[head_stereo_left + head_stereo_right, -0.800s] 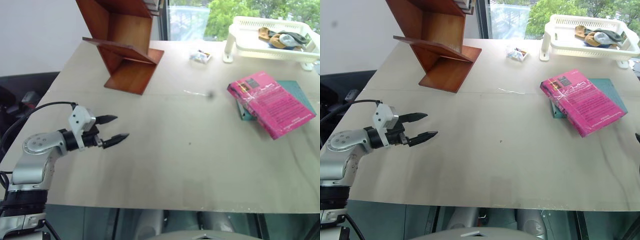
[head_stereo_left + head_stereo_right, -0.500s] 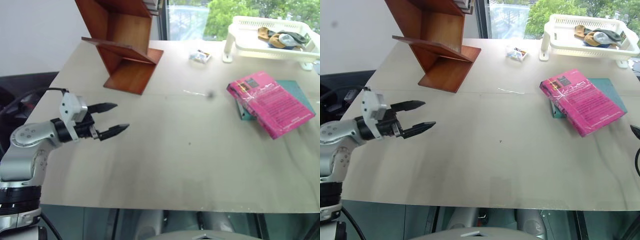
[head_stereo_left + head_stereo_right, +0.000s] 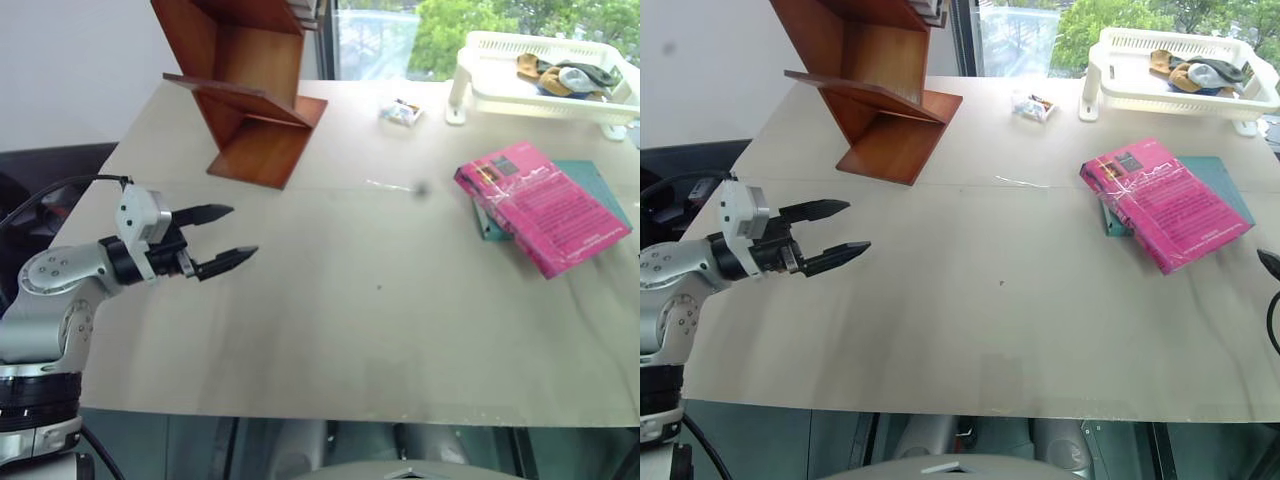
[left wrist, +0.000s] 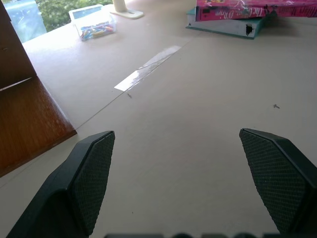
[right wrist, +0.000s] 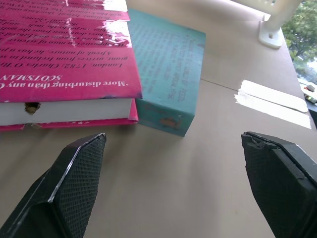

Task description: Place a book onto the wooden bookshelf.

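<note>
The book (image 5: 59,44) lies flat atop a teal book (image 5: 168,64) on the table (image 3: 380,320), just ahead of the right gripper (image 5: 173,188), whose jaws stand wide and empty. The left gripper (image 3: 222,238), also wide, hangs well apart from it, nearer the wooden bookshelf (image 3: 255,90), so the right arm looks better placed

- A lab or office test room: a plain beige table (image 3: 400,300) stands against a window (image 3: 370,40), with green trees (image 3: 1110,25) outside at 12 o'clock.
- Staged props: wooden bookshelf (image 3: 250,90) at 11 o'clock, white basket tray (image 3: 1170,85) at 1 o'clock.
</note>
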`<move>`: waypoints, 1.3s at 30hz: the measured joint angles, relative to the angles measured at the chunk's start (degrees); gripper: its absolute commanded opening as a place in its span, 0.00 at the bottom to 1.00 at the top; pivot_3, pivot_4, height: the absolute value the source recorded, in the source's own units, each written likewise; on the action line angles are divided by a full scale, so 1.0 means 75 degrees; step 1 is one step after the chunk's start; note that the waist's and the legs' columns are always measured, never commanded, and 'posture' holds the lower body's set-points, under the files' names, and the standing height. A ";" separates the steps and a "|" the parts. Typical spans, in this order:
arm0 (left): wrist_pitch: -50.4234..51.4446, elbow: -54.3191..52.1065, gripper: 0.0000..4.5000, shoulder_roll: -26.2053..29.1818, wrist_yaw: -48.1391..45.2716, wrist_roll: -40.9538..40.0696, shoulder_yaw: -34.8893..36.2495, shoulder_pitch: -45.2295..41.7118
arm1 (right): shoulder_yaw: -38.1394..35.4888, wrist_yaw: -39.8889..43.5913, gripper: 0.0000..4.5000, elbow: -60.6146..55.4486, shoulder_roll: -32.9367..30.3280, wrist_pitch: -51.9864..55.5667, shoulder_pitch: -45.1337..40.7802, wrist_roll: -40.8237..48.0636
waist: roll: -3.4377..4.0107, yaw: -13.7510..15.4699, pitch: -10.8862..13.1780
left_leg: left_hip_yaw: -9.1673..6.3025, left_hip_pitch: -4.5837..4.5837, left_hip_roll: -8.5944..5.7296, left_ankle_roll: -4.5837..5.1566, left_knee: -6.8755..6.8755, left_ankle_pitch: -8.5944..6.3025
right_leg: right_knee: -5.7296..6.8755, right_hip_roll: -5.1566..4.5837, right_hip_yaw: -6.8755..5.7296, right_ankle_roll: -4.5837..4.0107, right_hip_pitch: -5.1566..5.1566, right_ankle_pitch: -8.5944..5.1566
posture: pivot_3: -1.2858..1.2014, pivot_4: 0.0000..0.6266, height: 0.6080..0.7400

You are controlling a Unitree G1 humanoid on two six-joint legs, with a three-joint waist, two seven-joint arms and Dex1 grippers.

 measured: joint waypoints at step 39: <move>0.1335 -0.1347 0.98 0.0937 -0.1514 -0.1936 0.0826 -0.0023 | -0.0782 -0.4287 1.00 0.1311 0.1407 0.4361 -0.3460 0.0784 | -0.0007 -0.0021 0.0014 | 0.0003 -0.0021 -0.0001 -0.0001 0.0000 0.0001 | -0.0001 0.0036 0.0001 0.0000 -0.0017 0.0000 | 0.52 0.24 1.00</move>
